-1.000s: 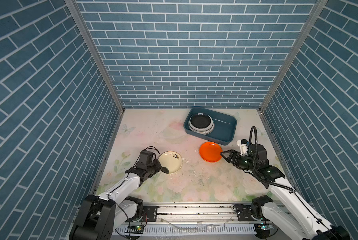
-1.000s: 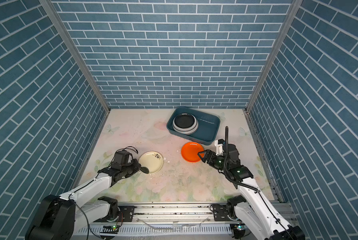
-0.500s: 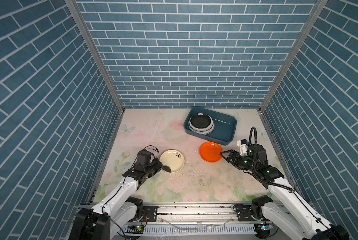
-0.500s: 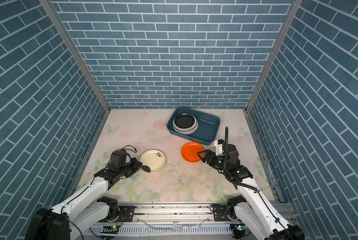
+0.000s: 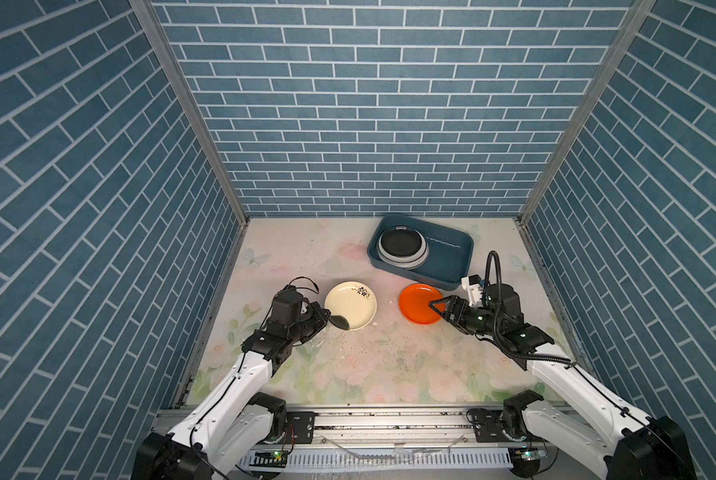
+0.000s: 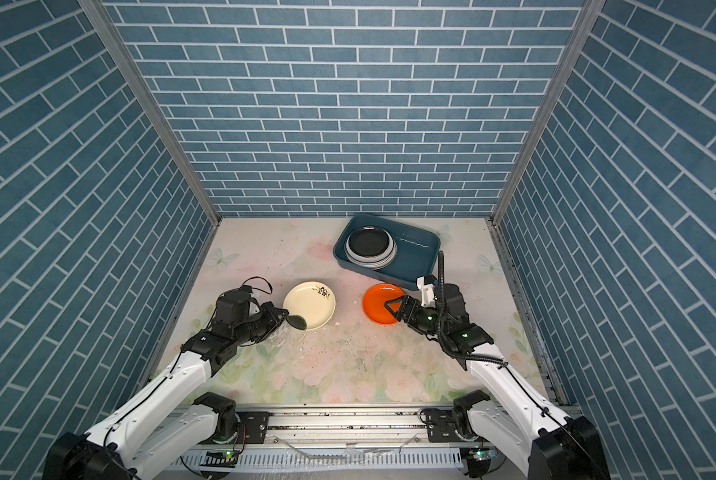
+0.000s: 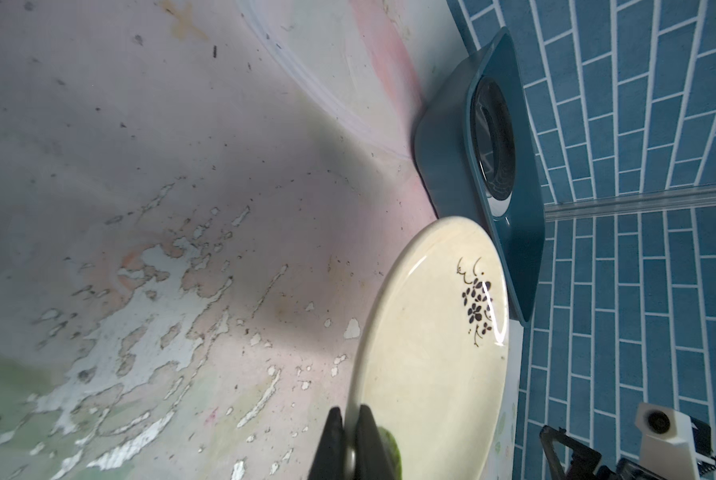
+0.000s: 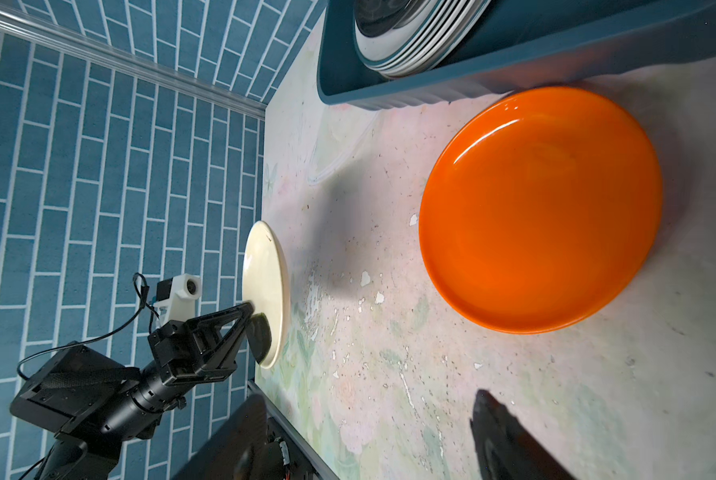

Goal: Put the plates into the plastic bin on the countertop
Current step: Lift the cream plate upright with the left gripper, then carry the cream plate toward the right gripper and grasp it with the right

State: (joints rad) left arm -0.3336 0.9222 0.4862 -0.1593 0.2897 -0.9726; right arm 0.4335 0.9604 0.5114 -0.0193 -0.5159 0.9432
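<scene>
Counting what lies where, most of the job looks done. The plastic bin (image 5: 452, 259) stands at the back of the desk (image 5: 369, 365), right of the middle. Its left half holds a stack of plates (image 8: 414, 50), white with teal rims, topped by a black plate (image 5: 400, 242). The right half of the bin is bare. Two plates are outside it, one on the desk in front of the bin and one held above the desk.

The cream plate (image 5: 350, 305), marked with a small dark flower sprig (image 7: 477, 303), is in hand. The left end effector (image 7: 350, 440) is clamped narrow on its near rim, a finger on each face. The plate appears tilted up off the desk. It has yet to go back and to the right, to the bin.

The orange plate (image 5: 418, 303) lies flat on the desk, just in front of the bin's near wall. The right end effector (image 5: 438, 309) stands wide at the plate's right-hand rim and holds nothing, so no grip is made yet.

By my judgement two plates are left. The cream one needs carrying over, and the orange one needs grasping, raising and setting in, on the stack or in the bin's free half.
</scene>
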